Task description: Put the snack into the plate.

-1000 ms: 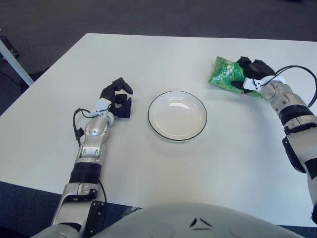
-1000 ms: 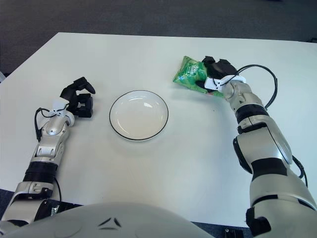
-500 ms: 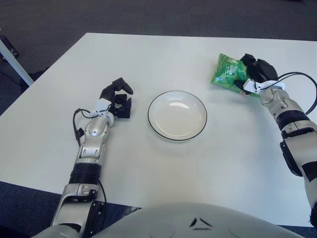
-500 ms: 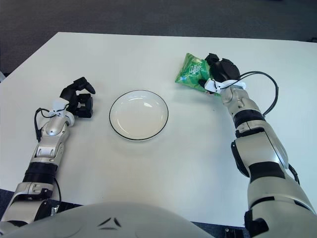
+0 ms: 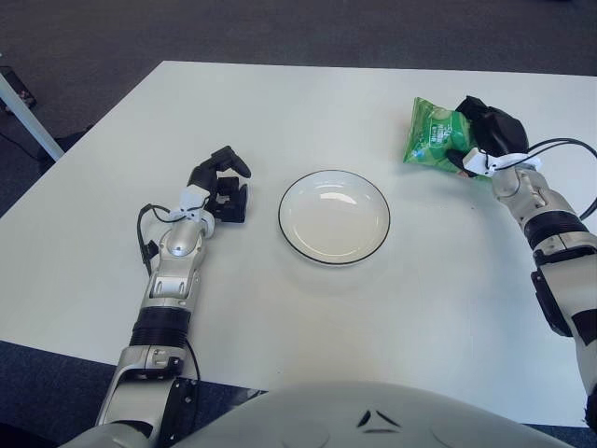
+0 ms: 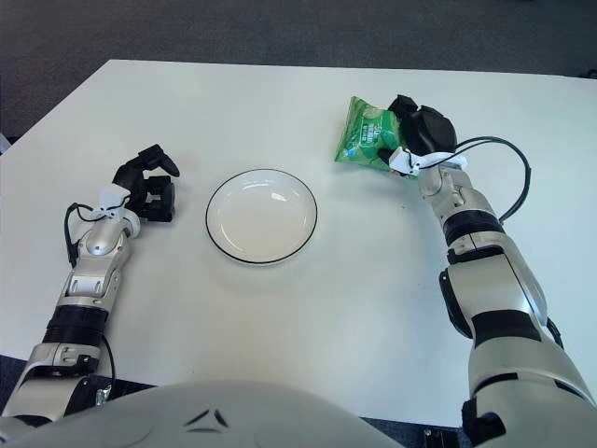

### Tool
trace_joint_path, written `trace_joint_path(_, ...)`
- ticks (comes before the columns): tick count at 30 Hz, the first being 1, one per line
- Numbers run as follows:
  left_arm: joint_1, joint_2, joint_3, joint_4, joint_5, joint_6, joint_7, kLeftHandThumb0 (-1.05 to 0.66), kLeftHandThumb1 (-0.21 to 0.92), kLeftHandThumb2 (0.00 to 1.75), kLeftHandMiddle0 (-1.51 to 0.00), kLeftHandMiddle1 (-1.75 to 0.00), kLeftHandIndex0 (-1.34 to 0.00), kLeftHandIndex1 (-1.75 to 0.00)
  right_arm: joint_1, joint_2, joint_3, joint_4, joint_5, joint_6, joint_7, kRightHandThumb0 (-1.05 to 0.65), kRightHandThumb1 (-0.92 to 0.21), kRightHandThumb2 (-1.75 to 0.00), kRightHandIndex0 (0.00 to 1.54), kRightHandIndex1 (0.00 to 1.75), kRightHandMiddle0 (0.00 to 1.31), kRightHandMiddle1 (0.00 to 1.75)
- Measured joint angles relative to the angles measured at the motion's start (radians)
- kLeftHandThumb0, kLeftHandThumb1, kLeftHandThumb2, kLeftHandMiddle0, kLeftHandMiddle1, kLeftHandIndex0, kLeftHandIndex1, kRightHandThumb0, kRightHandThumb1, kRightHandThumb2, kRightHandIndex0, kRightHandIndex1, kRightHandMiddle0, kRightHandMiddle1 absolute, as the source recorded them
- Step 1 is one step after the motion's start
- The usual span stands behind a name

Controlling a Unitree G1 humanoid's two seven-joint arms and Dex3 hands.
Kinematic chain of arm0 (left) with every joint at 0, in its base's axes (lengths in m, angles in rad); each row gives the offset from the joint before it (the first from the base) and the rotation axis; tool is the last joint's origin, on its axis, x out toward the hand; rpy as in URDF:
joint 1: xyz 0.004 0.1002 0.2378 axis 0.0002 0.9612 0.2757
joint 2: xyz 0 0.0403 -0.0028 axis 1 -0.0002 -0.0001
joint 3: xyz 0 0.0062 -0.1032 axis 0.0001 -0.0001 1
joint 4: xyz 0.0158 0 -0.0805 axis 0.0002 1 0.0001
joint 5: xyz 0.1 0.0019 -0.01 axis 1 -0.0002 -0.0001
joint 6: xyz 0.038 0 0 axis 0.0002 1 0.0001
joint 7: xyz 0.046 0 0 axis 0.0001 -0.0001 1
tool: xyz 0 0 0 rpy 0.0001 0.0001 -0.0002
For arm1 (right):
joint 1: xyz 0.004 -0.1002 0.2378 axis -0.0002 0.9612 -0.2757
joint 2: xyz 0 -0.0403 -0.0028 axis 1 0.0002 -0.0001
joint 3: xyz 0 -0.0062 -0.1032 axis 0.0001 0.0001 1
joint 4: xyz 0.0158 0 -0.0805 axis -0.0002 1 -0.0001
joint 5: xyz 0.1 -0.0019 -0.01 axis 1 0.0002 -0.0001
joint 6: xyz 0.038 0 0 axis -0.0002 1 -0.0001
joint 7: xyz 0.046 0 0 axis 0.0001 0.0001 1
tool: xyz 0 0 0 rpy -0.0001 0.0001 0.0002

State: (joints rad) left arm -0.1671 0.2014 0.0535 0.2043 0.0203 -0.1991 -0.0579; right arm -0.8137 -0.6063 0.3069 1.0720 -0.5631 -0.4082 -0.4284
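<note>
— What's it built like?

— Silver-grey arms in segments, with black bands at the joints. The left hand is black, stubby-fingered, with a white piece at the wrist. The right hand is black too, with the same white wrist piece.

— Any wiring?

— A thin black cable loops out beside each forearm. Lowest in view, a pale grey torso shell with a small dark triangular mark.

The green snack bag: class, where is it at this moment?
The green snack bag is at the table's far right, gripped by the right hand, right of and beyond the empty plate; the left hand shows left of the plate.
</note>
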Motion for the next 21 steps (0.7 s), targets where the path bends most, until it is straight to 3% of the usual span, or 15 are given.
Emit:
trace_joint_path(13, -0.002, 0.002, -0.008, 0.000, 0.005, -0.001, 0.004, -0.56, 0.14, 1.53, -1.30, -1.75, -0.76, -1.75, 0.072, -0.005, -0.098, -0.396, 0.059, 0.059, 0.157, 0.00, -0.16, -1.50, 0.72, 1.73, 0.51, 1.75)
trace_joint_path(21, -0.006, 0.002, -0.009, 0.006, 0.004, -0.002, 0.004, -0.56, 0.14, 1.53, -1.30, -1.75, -0.76, -1.75, 0.096, 0.001, -0.145, -0.537, 0.090, 0.086, 0.236, 0.00, -0.13, -1.54, 0.73, 1.74, 0.53, 1.75)
